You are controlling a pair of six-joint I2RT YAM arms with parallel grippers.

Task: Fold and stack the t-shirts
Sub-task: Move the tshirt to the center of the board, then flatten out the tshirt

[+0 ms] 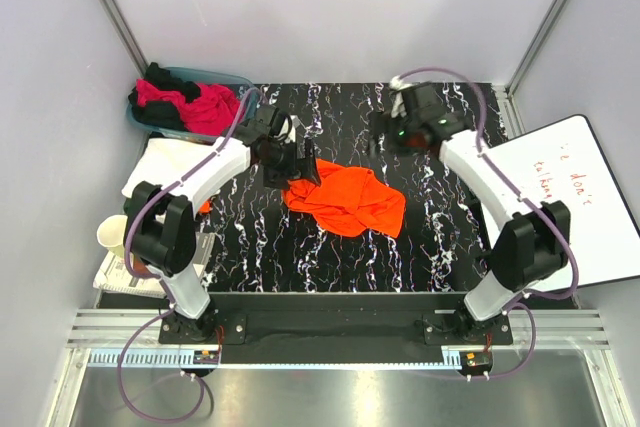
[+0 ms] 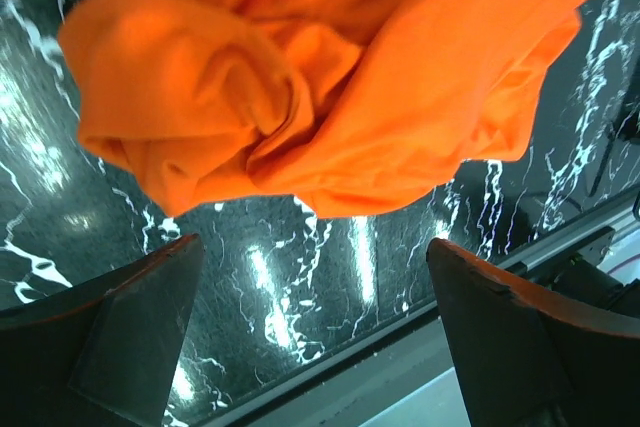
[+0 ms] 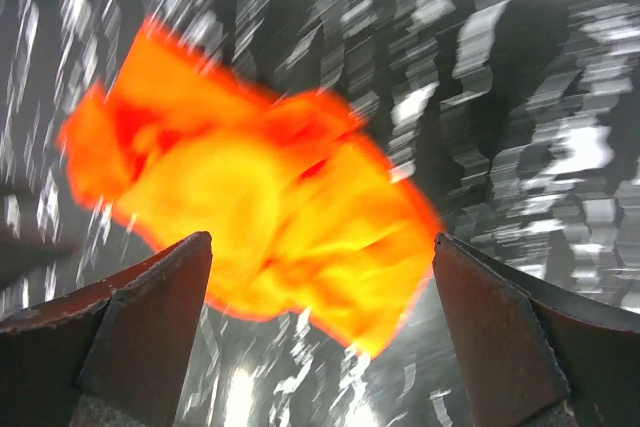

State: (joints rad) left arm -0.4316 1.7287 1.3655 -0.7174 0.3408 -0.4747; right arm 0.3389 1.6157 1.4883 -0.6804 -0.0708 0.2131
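Orange t-shirt [image 1: 345,199] crumpled on the table [image 1: 440,247] — left tool [image 1: 293,160] and right tool [image 1: 380,132] both spread, neither holding anything.

Your orange t-shirt lies in a loose, wrinkled heap near the middle of the black marbled table, not folded. Your left tool sits at the shirt's far-left edge. In the left wrist view its fingers stand wide apart with only bare table between them, and the cloth lies just beyond the tips, clear of both. Your right tool is off the shirt's far-right corner, over the table. The right wrist view is blurred, but it shows the fingers spread wide and the shirt beyond them — not between them. At the far-left corner a teal basket [image 1: 235,80] holds pink and black shirts [image 1: 185,102], and a white shirt [image 1: 165,162] lies just in front of it at the table's left edge.
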